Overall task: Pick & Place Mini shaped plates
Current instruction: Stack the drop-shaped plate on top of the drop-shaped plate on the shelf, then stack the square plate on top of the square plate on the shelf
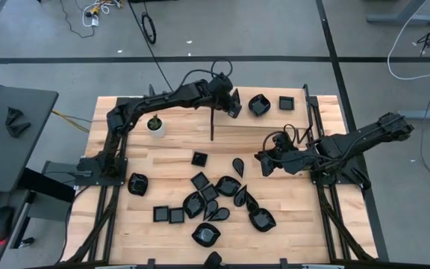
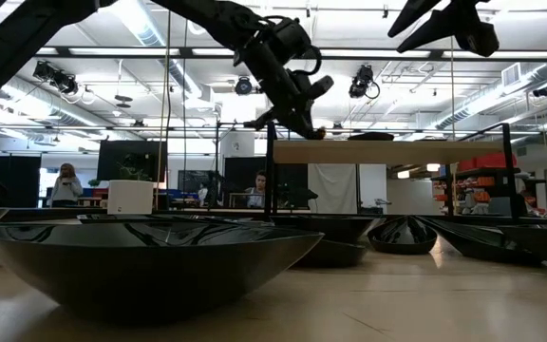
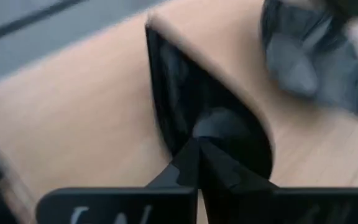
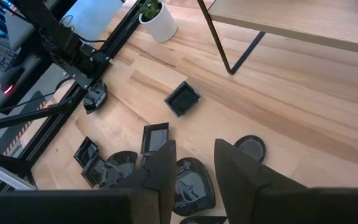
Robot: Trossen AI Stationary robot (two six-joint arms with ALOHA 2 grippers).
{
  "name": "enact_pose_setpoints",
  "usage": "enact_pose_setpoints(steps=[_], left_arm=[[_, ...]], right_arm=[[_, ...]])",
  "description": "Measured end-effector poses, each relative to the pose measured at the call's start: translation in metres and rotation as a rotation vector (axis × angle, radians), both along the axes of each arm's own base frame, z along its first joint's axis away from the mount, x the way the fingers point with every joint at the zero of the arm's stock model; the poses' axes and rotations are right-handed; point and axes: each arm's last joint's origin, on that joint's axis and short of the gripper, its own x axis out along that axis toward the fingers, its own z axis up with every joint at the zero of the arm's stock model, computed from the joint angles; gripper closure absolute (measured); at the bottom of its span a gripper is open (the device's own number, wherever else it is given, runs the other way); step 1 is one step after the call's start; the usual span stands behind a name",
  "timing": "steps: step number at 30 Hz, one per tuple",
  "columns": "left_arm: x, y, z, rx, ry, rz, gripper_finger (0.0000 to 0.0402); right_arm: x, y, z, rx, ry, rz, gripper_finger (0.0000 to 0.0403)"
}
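Several glossy black mini plates (image 1: 215,198) lie scattered on the near half of the wooden table; one fills the low view's foreground (image 2: 150,256). A raised wooden shelf (image 1: 275,119) at the far side carries a rounded plate (image 1: 258,104) and a square plate (image 1: 285,102). My left gripper (image 1: 234,104) is over the shelf, shut, its tips (image 3: 196,146) over the wide end of a teardrop plate (image 3: 173,81) that lies on the shelf top (image 3: 92,118). My right gripper (image 4: 191,168) hangs open above plates at the table's right. My left gripper slants down from the table's left at the teardrop plate's wide end (image 3: 229,127). Its shut fingers cover the spot where they meet it. Whether they touch the plate or pinch its rim, I cannot tell.
A small white pot with a green plant (image 1: 155,125) stands left of the shelf's dark leg (image 1: 212,125). A lone square plate (image 4: 182,98) and a teardrop plate (image 4: 250,148) lie on bare wood left of the right gripper. People sit in the room behind (image 2: 256,185).
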Motion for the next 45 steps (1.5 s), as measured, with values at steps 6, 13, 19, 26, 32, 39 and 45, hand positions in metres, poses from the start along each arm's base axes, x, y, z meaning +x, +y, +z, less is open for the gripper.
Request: enact_pose_setpoints(steps=[6,13,19,26,32,39,45], left_arm=[[0.003,0.001,0.003,0.012,-0.046,-0.007,0.0397],[-0.010,-0.004,0.032,0.063,-0.069,-0.028,0.0387],[-0.032,-0.020,0.056,0.109,0.038,-0.122,0.0398],[-0.066,-0.054,0.074,0.118,0.285,-0.310,0.0383],[-0.077,-0.076,0.052,0.047,0.441,-0.454,0.0391],[-0.106,-0.124,0.040,-0.035,0.373,-0.487,0.0396],[-0.149,-0.166,0.033,-0.021,0.268,-0.433,0.0385]], right_arm=[[0.001,0.000,0.001,-0.003,-0.011,0.007,0.0290],[0.001,0.000,0.001,-0.007,-0.009,0.009,0.0290],[0.001,0.000,0.001,-0.027,0.004,0.023,0.0290],[0.003,0.001,-0.006,-0.054,0.051,0.032,0.0290],[0.007,0.003,-0.027,-0.044,0.119,0.030,0.0290],[0.006,0.014,-0.040,0.075,0.158,0.160,0.0290],[0.004,0.017,-0.050,0.088,0.165,0.187,0.0290]])
